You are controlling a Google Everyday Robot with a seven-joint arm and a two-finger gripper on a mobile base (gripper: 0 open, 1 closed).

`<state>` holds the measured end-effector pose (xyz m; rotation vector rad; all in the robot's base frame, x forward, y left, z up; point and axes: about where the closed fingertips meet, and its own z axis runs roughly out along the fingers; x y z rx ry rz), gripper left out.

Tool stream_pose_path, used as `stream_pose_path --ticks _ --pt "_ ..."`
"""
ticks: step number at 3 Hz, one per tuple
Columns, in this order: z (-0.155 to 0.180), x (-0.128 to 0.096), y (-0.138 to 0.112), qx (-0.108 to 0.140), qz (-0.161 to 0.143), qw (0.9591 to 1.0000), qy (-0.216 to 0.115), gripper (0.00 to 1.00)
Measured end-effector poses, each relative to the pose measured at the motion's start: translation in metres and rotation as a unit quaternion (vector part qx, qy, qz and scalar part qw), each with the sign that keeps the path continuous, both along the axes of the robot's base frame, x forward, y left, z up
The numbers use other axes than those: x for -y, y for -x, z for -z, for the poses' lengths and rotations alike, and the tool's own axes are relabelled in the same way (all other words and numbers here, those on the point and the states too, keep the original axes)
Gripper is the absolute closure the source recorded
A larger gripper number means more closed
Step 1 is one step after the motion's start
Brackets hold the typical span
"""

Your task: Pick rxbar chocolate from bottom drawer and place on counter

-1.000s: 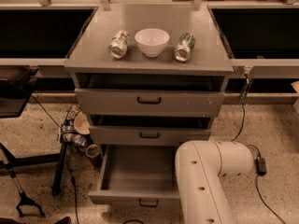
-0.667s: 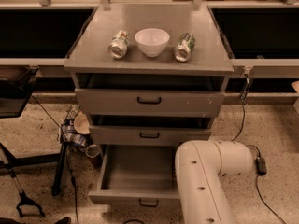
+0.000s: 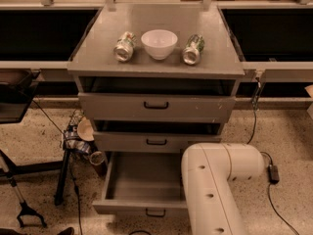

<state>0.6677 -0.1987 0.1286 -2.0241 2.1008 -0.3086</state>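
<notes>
Single high view down onto cabinet (image 3: 112, 107) front (tool unseen).

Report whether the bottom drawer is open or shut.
Open: the bottom drawer sticks out past the middle drawer, floor showing. The gripper is out of view; only the white arm shows.

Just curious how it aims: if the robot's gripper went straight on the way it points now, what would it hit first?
Cannot tell: the gripper is out of view. Only the white arm shows, running off the picture's lower edge in front of the open bottom drawer, so that drawer is probably nearest.
</notes>
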Motion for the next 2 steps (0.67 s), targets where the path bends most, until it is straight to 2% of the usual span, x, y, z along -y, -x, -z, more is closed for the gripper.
stream_pose_path --ticks 1,2 --pt "-0.0019 -0.01 0.0027 -0.012 -0.024 0.9996 0.01 0.02" --pt "-0.0018 -0.0152 -0.0025 -0.024 -0.035 0.9986 0.032 0.05"
